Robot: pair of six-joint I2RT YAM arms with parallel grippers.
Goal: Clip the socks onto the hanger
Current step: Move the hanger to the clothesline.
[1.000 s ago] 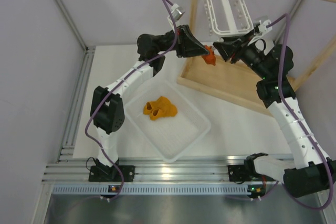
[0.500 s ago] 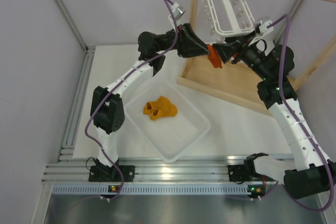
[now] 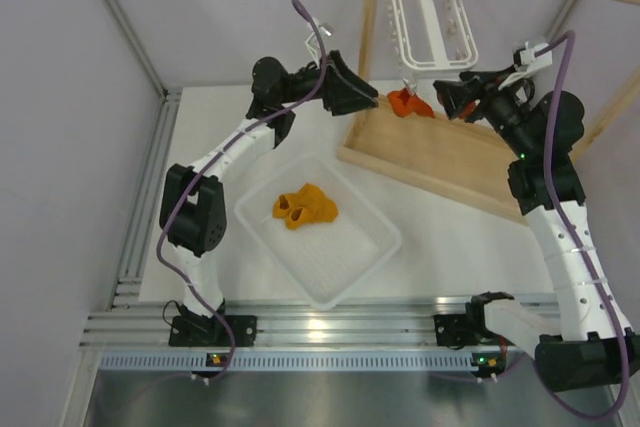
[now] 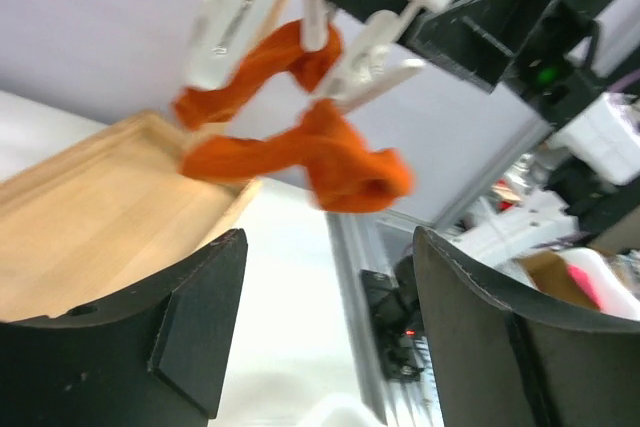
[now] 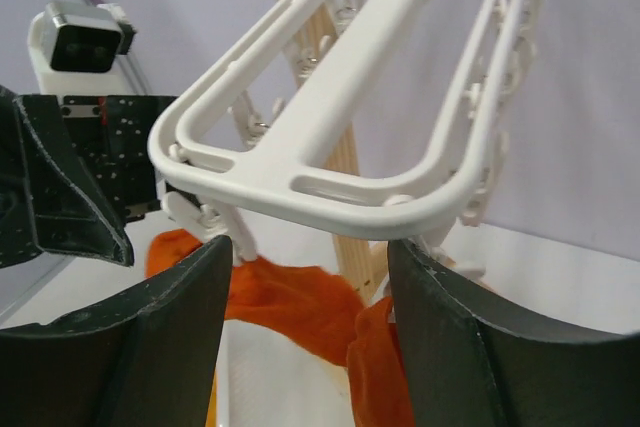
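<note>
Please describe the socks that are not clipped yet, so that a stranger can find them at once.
Find the white tray in the middle of the table. On it lies the yellow-orange sock bundle. Unlike the red-orange sock fabric hanging from the hanger, it is yellower and lies loose, not clipped.

Robotics lab: grey panels [image 3: 60, 97] enclose a white table [image 3: 440, 247]; an aluminium rail [image 3: 330, 329] along its near edge anchors cabled robot arms [image 3: 562, 242].

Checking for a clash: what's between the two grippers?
Red socks, clipped under the hanger, hang between the left gripper and the right gripper; the top view shows it.
</note>
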